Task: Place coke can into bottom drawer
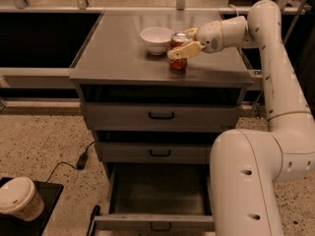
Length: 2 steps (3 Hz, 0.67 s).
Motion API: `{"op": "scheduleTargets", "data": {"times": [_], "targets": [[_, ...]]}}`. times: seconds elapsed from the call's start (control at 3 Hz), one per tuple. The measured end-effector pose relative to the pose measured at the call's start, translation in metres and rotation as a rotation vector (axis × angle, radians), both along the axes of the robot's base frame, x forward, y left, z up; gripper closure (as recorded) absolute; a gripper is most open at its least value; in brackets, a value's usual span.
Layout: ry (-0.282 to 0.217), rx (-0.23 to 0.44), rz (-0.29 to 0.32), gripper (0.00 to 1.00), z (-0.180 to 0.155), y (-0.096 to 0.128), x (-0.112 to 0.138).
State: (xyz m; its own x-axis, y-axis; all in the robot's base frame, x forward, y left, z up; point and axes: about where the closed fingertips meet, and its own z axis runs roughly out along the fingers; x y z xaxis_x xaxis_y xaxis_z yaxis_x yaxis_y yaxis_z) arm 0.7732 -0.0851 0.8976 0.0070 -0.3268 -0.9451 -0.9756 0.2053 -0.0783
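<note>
On the worktop (113,53), right of centre near the front edge: the coke can (178,63) stands upright. Red body, silver top, with the lettering largely hidden behind my finger. My end effector (178,43) reaches in from the right and is closing around the can's upper half, one tan finger (184,49) across the near side and the other behind the rim.

White bowl (156,37) sits just beside the can, to its left and a little further back. Its outer side and pale inner wall show.

Below, the top drawer (161,115) and middle drawer (160,153) are closed. The bottom drawer (147,221) is pulled out, its grey tray floor in plain view and the low front panel toward the camera.

Lidded paper cup (17,205) at the lower left, on a dark surface.
</note>
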Motion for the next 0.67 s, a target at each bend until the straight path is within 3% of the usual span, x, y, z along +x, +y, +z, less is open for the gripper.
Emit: {"op": "scheduleTargets", "data": {"times": [0.33,0.67], "targets": [[0.000,0.000,0.000,0.89,0.0000,0.0000,0.0000],[0.000,-0.002,0.002,1.00,-0.0002,0.0007,-0.0002]]}}
